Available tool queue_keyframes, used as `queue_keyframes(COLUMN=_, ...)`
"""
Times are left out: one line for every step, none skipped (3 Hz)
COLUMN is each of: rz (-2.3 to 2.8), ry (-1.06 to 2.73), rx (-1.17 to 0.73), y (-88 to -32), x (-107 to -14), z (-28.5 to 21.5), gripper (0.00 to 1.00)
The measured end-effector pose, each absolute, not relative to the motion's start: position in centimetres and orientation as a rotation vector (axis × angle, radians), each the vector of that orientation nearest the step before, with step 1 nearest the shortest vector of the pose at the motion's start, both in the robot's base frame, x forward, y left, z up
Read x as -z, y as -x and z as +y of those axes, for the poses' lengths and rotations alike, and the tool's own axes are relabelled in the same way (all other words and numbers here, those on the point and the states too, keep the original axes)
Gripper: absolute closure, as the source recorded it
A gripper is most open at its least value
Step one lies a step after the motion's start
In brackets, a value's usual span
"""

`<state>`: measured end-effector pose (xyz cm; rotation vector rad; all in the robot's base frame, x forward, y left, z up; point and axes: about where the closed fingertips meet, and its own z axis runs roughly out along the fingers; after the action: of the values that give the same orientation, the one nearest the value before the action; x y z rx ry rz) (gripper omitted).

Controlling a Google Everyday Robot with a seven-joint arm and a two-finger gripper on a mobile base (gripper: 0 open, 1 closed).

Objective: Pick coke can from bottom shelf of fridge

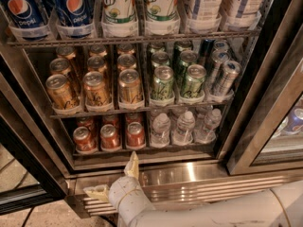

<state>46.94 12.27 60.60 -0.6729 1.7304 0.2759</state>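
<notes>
White arm point(222, 212) enters from lower right, low in front of the fridge point(45, 141). Gripper point(115, 178) sits against the ribbed steel base panel point(213, 186), jaws spread wide, holding nothing; one finger points up, the other left. Just above the upper jaw tip: bottom shelf point(156, 151) front lip. Nearest coke can point(135, 134) stands right behind the lip, straight beyond the jaws, not touched. Two more red cans point(97, 137) left of it, others behind. Water bottles point(183, 128) up-right of the jaws, same shelf. Further above: gold cans point(96, 89), green cans point(177, 81). Farthest up: Pepsi cans point(47, 6), 7UP cans point(139, 6).
</notes>
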Motion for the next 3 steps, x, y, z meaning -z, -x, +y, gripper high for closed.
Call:
queue_keyframes(rz=1.719, ry=0.678, rx=-0.257, y=-47.3, x=-60.5, z=12.4, gripper=0.05)
queue_keyframes(rz=1.689, ry=0.66, rx=-0.224, y=-48.6, x=-60.8, z=12.3, gripper=0.12)
queue_keyframes(rz=1.652, ry=0.626, rx=-0.201, y=-50.0, x=-61.0, z=12.7, gripper=0.21)
